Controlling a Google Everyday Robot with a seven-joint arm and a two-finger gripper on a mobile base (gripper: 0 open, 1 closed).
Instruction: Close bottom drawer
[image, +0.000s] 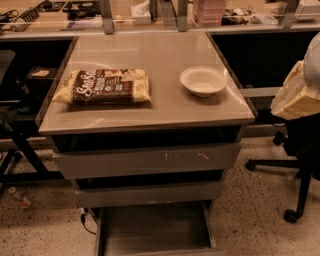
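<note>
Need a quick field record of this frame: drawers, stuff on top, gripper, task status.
bottom drawer: pulled out, flat tray showing
middle drawer: plain grey front, far less extended than the bottom one
top drawer: grey front with pale scratch marks
cabinet top: holds a snack bag on the left and a white bowl on the right, apart
gripper: at the right edge of the view, beside the cabinet, touching no drawer
office chair: on the floor at right
task status: bottom drawer not yet closed
</note>
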